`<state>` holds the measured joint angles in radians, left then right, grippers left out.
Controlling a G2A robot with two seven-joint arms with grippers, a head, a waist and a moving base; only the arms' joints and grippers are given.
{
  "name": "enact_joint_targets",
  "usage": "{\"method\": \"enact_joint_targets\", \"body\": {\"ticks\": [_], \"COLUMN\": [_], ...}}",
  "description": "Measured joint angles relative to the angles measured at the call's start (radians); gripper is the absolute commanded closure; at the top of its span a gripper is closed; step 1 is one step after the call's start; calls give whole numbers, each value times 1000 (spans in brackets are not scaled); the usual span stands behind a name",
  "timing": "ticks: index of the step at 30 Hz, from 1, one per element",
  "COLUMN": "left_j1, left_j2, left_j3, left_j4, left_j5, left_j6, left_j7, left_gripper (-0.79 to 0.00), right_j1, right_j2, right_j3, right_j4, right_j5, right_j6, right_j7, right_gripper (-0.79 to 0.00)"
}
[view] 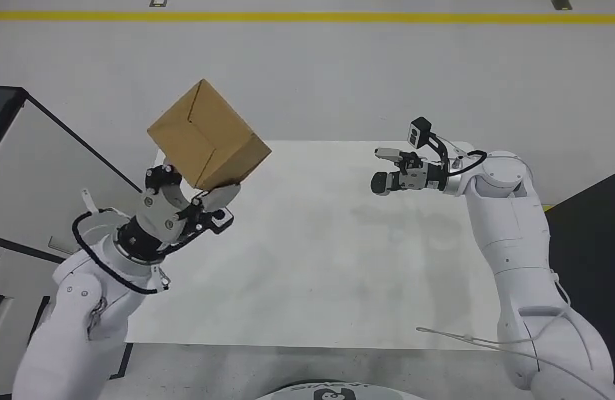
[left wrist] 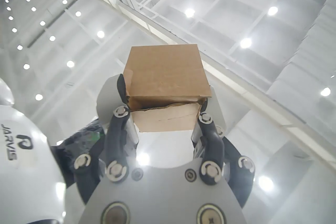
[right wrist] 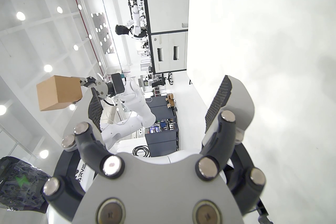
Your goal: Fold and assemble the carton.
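1. Carton (view: 209, 135): a brown cardboard box, folded into a closed block. It is held tilted in the air over the far left corner of the table (view: 317, 260), clear of the surface.
2. Left gripper (view: 195, 188): clamped on the lower end of the carton, one finger on each of two opposite sides. The top view shows the hold from above but hides the gripped end.
3. Left wrist view: the carton (left wrist: 165, 75) sits between the fingers (left wrist: 121, 89) of the left gripper (left wrist: 165, 104). The end facing the camera is visible here. Two flaps meet along a ragged seam with a dark gap at one corner, so they do not lie flush.
4. Right gripper (view: 379, 168): held above the far right part of the table, well apart from the carton and pointing toward it. Its fingers are spread wide with nothing between them.
5. Right wrist view: the right gripper (right wrist: 160, 99) confirms the wide, unloaded spread, with the white table (right wrist: 262, 12) alongside.
6. Right wrist view, farther off: the carton (right wrist: 59, 92) shows side-on at the end of the left arm. Its visible faces are flat and closed. The flap seam cannot be seen from this side.
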<state>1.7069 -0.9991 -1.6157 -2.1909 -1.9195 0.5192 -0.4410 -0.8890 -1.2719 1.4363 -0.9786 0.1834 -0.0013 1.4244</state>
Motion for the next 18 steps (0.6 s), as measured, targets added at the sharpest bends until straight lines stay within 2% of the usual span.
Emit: {"method": "enact_joint_targets", "body": {"ticks": [5,9,18], "left_j1": [-15,-26,-26], "left_j2": [-1,-1,-3], "left_j3": [2,12,25], "left_j4": [20,38,50], "left_j5": [247,359,321], "left_j6": [-30,-45,-19], "left_j7": [-134,-227,-249], "left_gripper": [0,0,0], "right_j1": [0,0,0], "right_j2": [0,0,0], "right_j3": [0,0,0], "right_j4": [0,0,0], "right_j5": [0,0,0], "right_j6": [0,0,0], "right_j7": [0,0,0], "right_gripper": [-785,-785,-785]}}
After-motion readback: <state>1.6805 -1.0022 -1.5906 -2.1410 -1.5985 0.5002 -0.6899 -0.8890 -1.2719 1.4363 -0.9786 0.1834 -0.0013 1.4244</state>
